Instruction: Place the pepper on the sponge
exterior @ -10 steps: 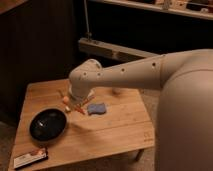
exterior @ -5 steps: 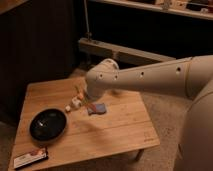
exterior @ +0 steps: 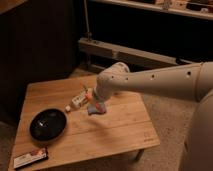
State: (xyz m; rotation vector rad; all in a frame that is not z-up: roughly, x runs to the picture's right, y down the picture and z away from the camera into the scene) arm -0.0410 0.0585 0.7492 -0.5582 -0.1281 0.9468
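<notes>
a low wooden worktop (exterior: 117, 131) seen from above in a dim room; a white robot arm reaches in from the right and bends down, so its end effector (exterior: 98, 103) sits low over the light-blue sponge (exterior: 93, 110) near the worktop's middle; the end effector is closed on something, but the wrist hides most of it; a small orange-red tip, likely the pepper (exterior: 89, 93), shows beside the wrist at the sponge's far edge; it is most likely what is gripped; the pepper looks light, firm and smooth-skinned, so apt to slip or roll; its thicker middle seems the safest hold; the sponge is soft and may slide on bare wood; a white tube (exterior: 76, 101), black bowl (exterior: 47, 125) and dark packet (exterior: 30, 158) lie to the left; dark shelving behind.
</notes>
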